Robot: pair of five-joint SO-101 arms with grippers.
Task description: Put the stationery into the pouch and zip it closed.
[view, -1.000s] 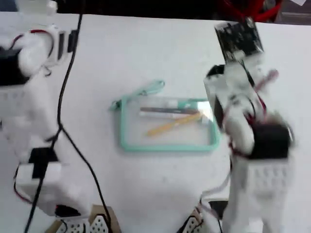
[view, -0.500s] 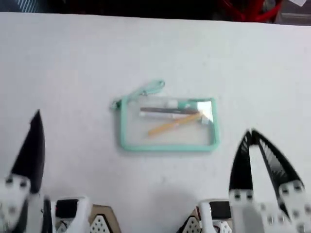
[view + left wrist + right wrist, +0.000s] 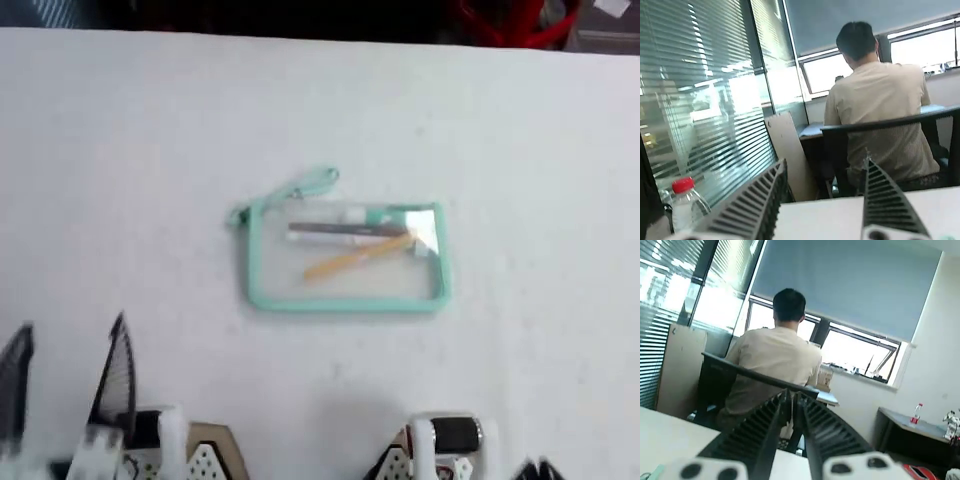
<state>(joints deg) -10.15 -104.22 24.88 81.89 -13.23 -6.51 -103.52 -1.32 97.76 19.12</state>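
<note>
One pouch (image 3: 343,258) — well apart from the spread left pincer (image 3: 72,328).

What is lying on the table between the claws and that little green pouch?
Nothing visible. Plain white table runs from the pouch to the left claw, open at the near edge, and to the right claw, which is shut. A pen and a yellow pencil already sit inside the pouch.

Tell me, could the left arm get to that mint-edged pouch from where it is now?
Probably yes. Only bare table lies between the left gripper, open at the near edge, and the pouch; nothing stands in the way. Whether the arm stretches that far I can't tell.
</note>
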